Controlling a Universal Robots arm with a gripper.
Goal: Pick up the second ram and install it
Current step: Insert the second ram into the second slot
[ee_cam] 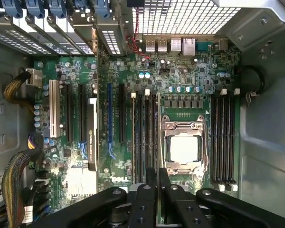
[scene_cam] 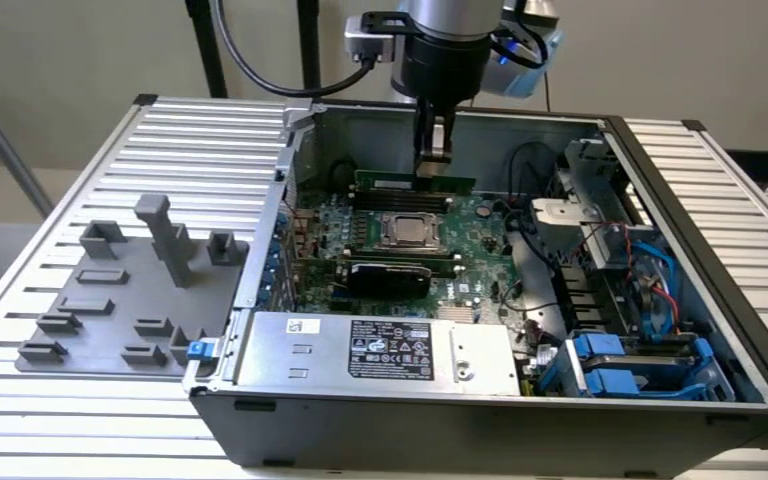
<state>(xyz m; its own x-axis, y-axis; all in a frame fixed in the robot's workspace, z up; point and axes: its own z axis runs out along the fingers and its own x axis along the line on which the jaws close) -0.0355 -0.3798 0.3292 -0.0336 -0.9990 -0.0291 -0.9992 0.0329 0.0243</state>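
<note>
Gripper point(scene_cam: 432, 166): jaws pinched the second ram stick point(scene_cam: 387, 180), which stood on edge just beside the processor point(scene_cam: 408, 231), above the motherboard point(scene_cam: 480, 245).

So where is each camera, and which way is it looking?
Exterior view: apart from the robot, up high, looking down into the open case on the table; the arm and its pincer show, gripping the ram.
Wrist view: on the wrist, looking straight down at the motherboard; the pincer shows.
Shared: the motherboard, CPU and pincer.
</note>
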